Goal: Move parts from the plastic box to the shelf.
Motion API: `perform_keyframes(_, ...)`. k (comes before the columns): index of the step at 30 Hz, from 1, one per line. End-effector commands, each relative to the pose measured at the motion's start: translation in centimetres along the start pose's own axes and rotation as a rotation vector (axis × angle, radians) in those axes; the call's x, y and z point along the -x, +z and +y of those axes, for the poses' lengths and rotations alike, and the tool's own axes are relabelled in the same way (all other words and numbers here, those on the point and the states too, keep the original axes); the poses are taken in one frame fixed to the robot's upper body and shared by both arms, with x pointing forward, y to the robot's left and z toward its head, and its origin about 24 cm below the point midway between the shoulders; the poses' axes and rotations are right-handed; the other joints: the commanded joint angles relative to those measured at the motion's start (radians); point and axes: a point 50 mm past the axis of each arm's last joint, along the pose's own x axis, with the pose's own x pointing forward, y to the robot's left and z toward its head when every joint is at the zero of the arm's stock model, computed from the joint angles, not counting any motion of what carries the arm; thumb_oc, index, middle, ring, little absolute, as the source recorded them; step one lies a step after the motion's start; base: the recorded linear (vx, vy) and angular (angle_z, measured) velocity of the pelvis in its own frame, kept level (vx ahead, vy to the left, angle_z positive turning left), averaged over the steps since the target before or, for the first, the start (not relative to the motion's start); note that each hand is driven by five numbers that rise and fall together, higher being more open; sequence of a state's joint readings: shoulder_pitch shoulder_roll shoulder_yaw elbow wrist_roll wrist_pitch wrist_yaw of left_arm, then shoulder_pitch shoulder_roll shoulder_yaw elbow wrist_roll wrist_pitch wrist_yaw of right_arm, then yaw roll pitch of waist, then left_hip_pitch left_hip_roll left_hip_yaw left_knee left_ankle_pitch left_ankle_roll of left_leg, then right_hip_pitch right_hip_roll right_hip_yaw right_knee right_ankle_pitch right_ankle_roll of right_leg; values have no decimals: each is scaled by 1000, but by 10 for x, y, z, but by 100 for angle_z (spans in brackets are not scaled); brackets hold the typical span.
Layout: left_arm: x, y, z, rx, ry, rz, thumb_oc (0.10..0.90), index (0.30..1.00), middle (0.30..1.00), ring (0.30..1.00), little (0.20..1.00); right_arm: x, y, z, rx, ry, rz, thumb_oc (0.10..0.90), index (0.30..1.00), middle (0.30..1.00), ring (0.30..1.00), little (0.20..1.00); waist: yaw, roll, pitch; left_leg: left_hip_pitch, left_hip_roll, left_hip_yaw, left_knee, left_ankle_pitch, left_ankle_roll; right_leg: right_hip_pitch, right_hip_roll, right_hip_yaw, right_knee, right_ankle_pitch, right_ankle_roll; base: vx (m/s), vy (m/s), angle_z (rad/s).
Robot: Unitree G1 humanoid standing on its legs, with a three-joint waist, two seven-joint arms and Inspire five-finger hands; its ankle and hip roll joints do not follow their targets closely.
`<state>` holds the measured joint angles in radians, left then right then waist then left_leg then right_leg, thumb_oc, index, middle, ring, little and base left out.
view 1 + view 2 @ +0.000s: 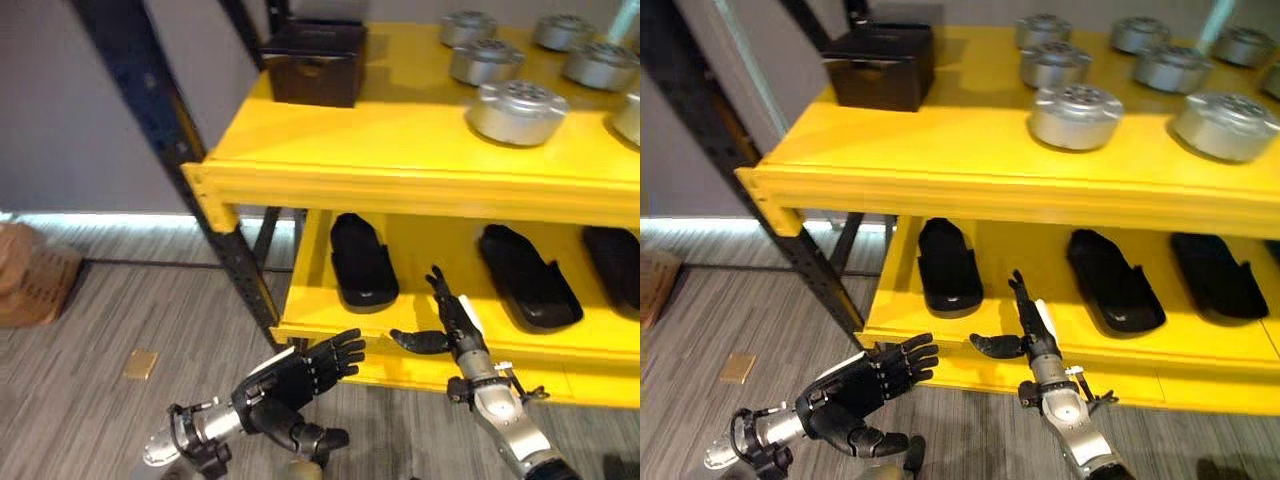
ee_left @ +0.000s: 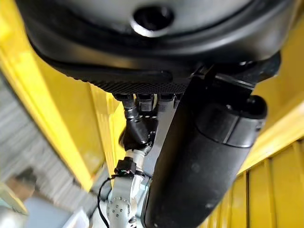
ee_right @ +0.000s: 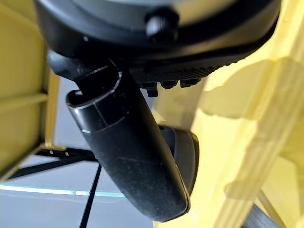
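Several round silver metal parts [image 1: 518, 110] stand on the yellow shelf's top board [image 1: 400, 150]. Long black moulded parts [image 1: 362, 262] lie on the lower board [image 1: 970, 355], another one [image 1: 1115, 282] further right. My right hand [image 1: 458, 325] is open in front of the lower board's edge, fingers pointing up and thumb [image 3: 128, 156] spread, holding nothing; a black part [image 3: 186, 152] shows past the thumb. My left hand [image 1: 292, 383] hovers low, left of the right hand and just off the shelf's corner, open and empty, its thumb [image 2: 204, 156] large in the left wrist view.
A dark box [image 1: 315, 60] sits at the top board's left rear corner. The shelf's dark steel upright [image 1: 165, 130] slants down at the left. On the grey plank floor lie a small cardboard scrap [image 1: 140, 363] and a brown cardboard piece [image 1: 30, 275].
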<state>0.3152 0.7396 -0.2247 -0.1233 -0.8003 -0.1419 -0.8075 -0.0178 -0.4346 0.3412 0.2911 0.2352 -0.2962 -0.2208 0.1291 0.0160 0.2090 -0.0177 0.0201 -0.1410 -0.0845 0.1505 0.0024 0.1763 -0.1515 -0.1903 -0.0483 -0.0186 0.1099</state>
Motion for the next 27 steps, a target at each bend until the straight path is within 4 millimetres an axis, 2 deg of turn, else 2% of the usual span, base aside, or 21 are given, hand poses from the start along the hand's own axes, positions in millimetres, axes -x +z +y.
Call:
perform_keyframes(1,-16,28,-10,-106,-59,-166,900,1000,1000,1000,1000,-36,62,-5,8,0,-300,900,1000,1000,1000,1000,11,20,-9,79,25,87,12,-161,-16,-46,11,-30,82,-70,-12,-5,-128,17)
perform_keyframes(5,-14,25,-10,-127,-10,-155,900,1000,1000,1000,1000,-39,60,-3,5,-8,-291,900,1000,1000,1000,1000,23,29,-5,75,39,80,14,-152,-29,-43,14,-46,84,-78,-23,-18,-72,6)
perform_keyframes(7,-12,23,-10,-144,6,-160,900,1000,1000,1000,1000,-38,58,-6,11,-32,-278,900,1000,1000,1000,1000,19,40,-2,71,68,136,21,-139,-42,-45,5,-88,100,-87,-30,-111,-10,20)
perform_keyframes(8,-12,24,-7,-160,31,-193,900,1000,1000,1000,1000,-34,53,-10,15,-86,-266,900,1000,1000,1000,1000,-8,51,0,65,103,286,50,-130,-55,-49,-17,-174,124,-92,-30,-139,22,82)
perform_keyframes(9,-14,26,-5,-176,43,-210,900,1000,1000,1000,1000,-32,52,-13,25,-112,-265,900,1000,1000,1000,1000,-28,53,1,68,114,372,70,-142,-63,-44,-31,-211,135,-103,-25,-243,103,203)
perform_keyframes(10,-20,29,0,-206,72,-248,900,1000,1000,1000,1000,-31,51,-18,41,-156,-271,900,1000,1000,1000,1000,-60,56,10,71,125,488,102,-157,-54,-60,-56,-253,179,-111,-24,-184,115,262)
perform_keyframes(11,-23,32,7,-191,120,-289,900,1000,1000,1000,1000,-32,49,-23,47,-170,-272,900,1000,1000,1000,1000,-74,58,34,42,125,497,166,-173,-49,-81,-71,-243,225,-113,-29,-187,138,267)
perform_keyframes(13,-22,32,11,-228,198,-318,900,1000,1000,1000,1000,-32,50,-26,35,-165,-279,900,1000,1000,1000,1000,-78,56,56,16,127,460,229,-200,-45,-90,-79,-198,243,-110,-31,-41,86,122)
perform_keyframes(15,-9,33,14,-260,349,-360,900,1000,1000,1000,1000,-32,50,-26,30,-120,-279,900,1000,1000,1000,1000,-49,48,44,27,115,308,185,-179,-48,-99,-75,-115,203,-82,-26,42,161,-96)
perform_keyframes(16,3,36,17,-269,444,-388,900,1000,1000,1000,1000,-31,50,-26,27,-115,-273,900,1000,1000,1000,1000,-42,47,23,45,105,288,134,-165,-50,-96,-73,-108,176,-75,-17,69,184,-158)
perform_keyframes(19,17,37,24,-282,544,-409,900,1000,1000,1000,1000,-29,44,-27,16,-161,-255,900,1000,1000,1000,1000,-28,39,3,72,117,303,65,-134,-63,-77,-76,-141,145,-61,-10,8,127,-47)
perform_keyframes(22,21,33,28,-291,615,-418,900,1000,1000,1000,1000,-31,44,-29,18,-228,-254,900,1000,1000,1000,1000,-9,21,-3,81,109,320,46,-138,-61,-68,-84,-178,108,-35,5,-35,38,22)
perform_keyframes(27,23,29,34,-295,741,-426,900,1000,1000,1000,1000,-26,41,-29,19,-299,-235,900,1000,1000,1000,1000,-19,3,-7,90,107,335,35,-148,-58,-69,-82,-168,78,-15,18,-37,-9,8)
